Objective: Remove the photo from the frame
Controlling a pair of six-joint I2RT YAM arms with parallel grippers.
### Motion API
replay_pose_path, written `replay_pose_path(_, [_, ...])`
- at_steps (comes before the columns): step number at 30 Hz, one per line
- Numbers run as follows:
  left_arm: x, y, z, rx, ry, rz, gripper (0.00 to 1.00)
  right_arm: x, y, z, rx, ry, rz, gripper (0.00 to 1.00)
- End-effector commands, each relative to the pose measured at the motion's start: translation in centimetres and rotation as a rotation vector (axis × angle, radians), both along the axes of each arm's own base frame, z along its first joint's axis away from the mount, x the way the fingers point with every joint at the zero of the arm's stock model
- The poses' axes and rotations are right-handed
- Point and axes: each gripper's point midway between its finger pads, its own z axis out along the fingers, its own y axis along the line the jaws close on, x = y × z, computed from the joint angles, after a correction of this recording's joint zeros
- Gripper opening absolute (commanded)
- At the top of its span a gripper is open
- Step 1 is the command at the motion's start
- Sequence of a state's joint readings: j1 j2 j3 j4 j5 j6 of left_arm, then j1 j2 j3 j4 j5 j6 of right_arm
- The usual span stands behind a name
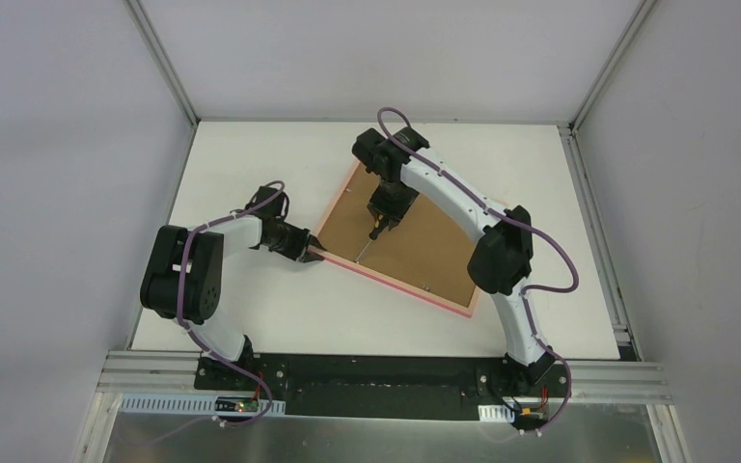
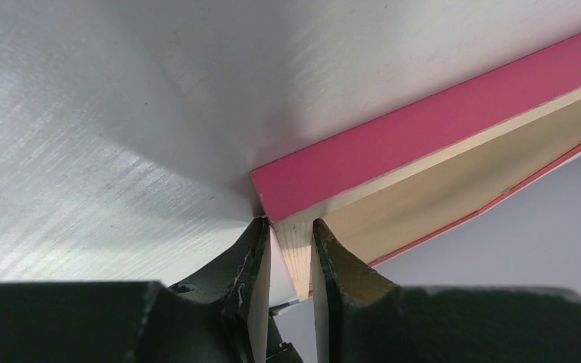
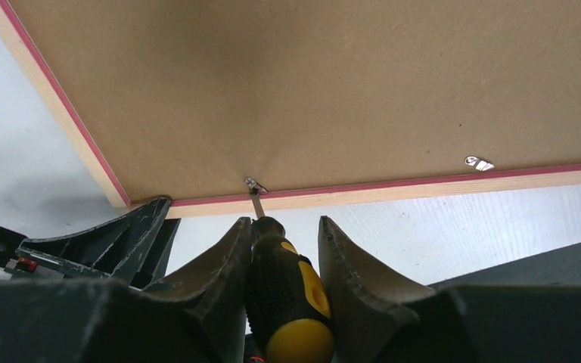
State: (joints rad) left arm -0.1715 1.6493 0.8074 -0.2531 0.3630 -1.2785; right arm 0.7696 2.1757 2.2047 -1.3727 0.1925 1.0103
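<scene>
The left pincer (image 2: pixel 291 227) is closed on the near left corner of the pink frame (image 2: pixel 424 144), its two fingers pinching the pale wood edge and steadying it. The frame lies face down on the white counter (image 1: pixel 251 299), brown back board (image 3: pixel 310 91) upward. To the right, over the board, the right pincer (image 3: pixel 284 221) grips a black-and-yellow screwdriver (image 3: pixel 287 302), whose tip sits at a small metal tab (image 3: pixel 254 184) by the frame's edge. A second tab (image 3: pixel 479 162) shows farther right along the same edge, and it seems to lie over the board. The photo itself is out of sight, presumably under that board, facing down. From where I stand the job looks early: the board sits flush inside the frame, nothing is lifted out, and the tabs need turning aside before the backing and photo can come free.
</scene>
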Motion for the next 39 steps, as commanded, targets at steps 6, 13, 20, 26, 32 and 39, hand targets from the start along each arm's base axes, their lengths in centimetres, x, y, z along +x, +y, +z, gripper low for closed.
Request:
replay_pose_path(6, [-4.3,2.1,-3.5,0.135,0.175,-0.031,0.00,-4.3,-8.1,2.9,-0.318,0.070,0.093,0.00])
replay_pose_path(13, [-4.4,2.1,-3.4,0.138,0.177,-0.039,0.00,-3.8,-8.6,4.6,-0.308,0.005,0.096,0.00])
replay_pose_path(20, [-3.3,1.4,-2.2,0.114,0.106,-0.169,0.00,-2.4,-4.6,8.8,-0.009,-0.081,0.228,0.00])
replay_pose_path(26, [-3.2,1.2,-1.0,0.112,0.035,-0.342,0.00,-3.1,-2.1,7.8,0.255,-0.084,0.330,0.00])
replay_pose_path(32, [-3.4,1.1,0.7,0.114,-0.039,-0.485,0.28,-4.3,-2.1,7.8,0.334,-0.145,0.403,0.00])
replay_pose_path(39, [-2.4,0.2,3.3,0.075,-0.146,-0.539,0.54,-3.3,-1.4,6.5,0.296,-0.297,0.543,0.00])
